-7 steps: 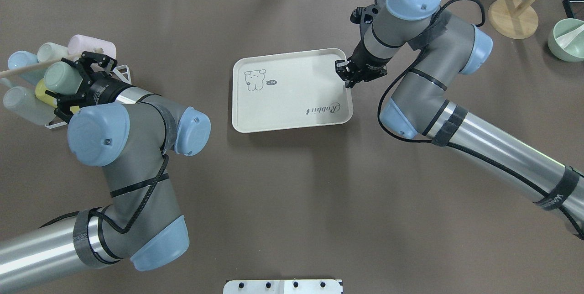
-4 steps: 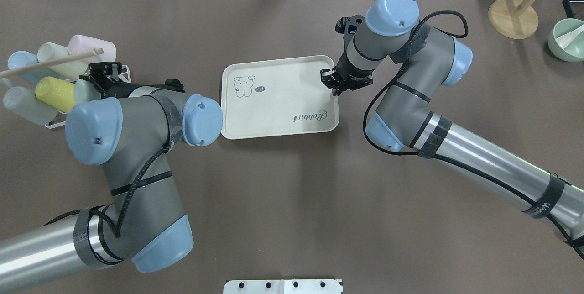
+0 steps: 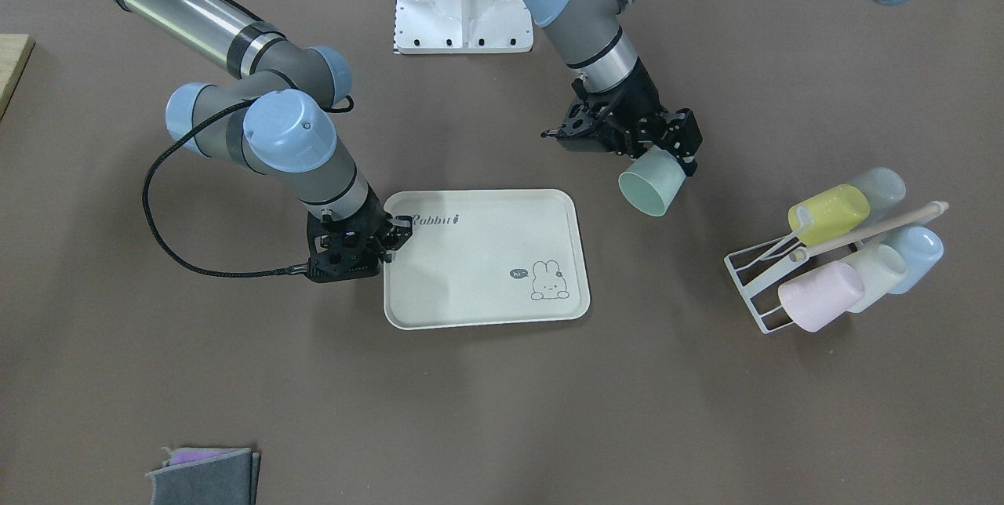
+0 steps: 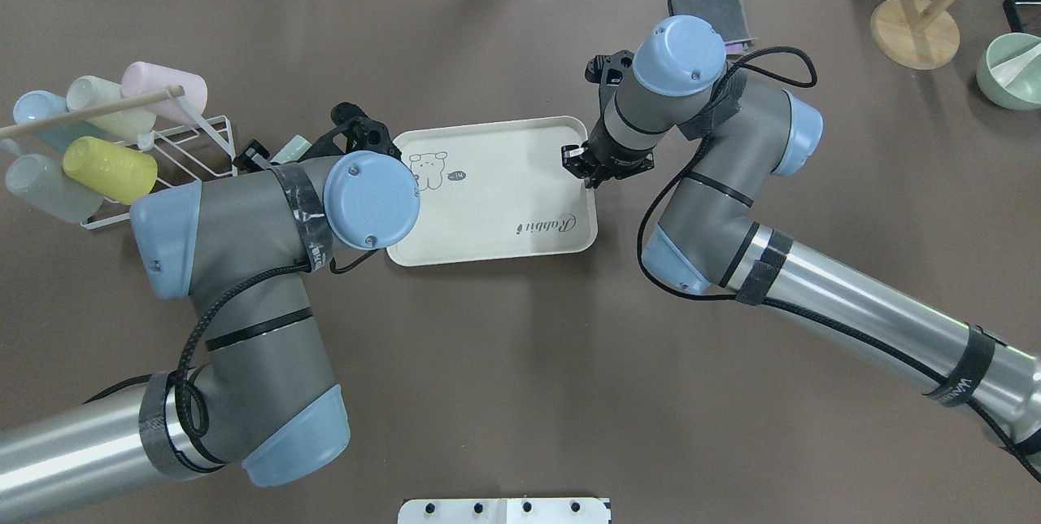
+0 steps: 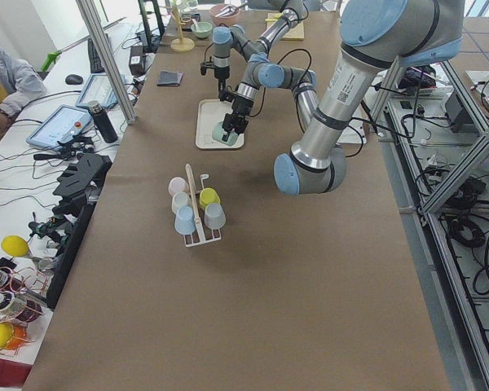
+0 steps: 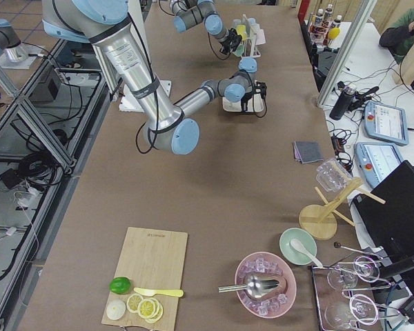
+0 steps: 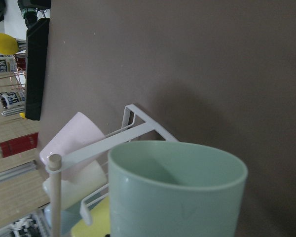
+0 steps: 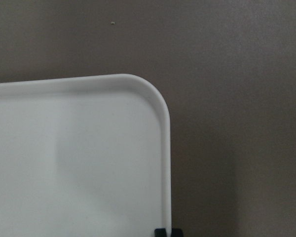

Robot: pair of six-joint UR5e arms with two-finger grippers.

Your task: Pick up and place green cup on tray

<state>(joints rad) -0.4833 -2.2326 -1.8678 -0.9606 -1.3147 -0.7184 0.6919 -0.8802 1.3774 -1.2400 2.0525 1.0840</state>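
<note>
My left gripper (image 3: 663,150) is shut on the green cup (image 3: 649,187) and holds it tilted above the table, between the cup rack and the tray, apart from both. The cup fills the lower middle of the left wrist view (image 7: 177,192) and shows partly in the overhead view (image 4: 289,151). The cream tray (image 3: 478,270) with its bunny drawing lies flat at mid-table (image 4: 496,182). My right gripper (image 3: 390,237) is shut on the tray's rim near the middle of its right short side, as the overhead view (image 4: 579,166) shows. The right wrist view shows a bare tray corner (image 8: 89,148).
A white wire rack (image 3: 765,285) holds yellow, pink, pale and blue cups (image 4: 110,170) at the robot's far left. A grey cloth (image 4: 707,7), a wooden stand (image 4: 915,28) and a green bowl (image 4: 1008,72) lie at the far right.
My left gripper took the green cup off the rack and carried it right, toward the tray. My right gripper dragged the tray left and toward the robot.
</note>
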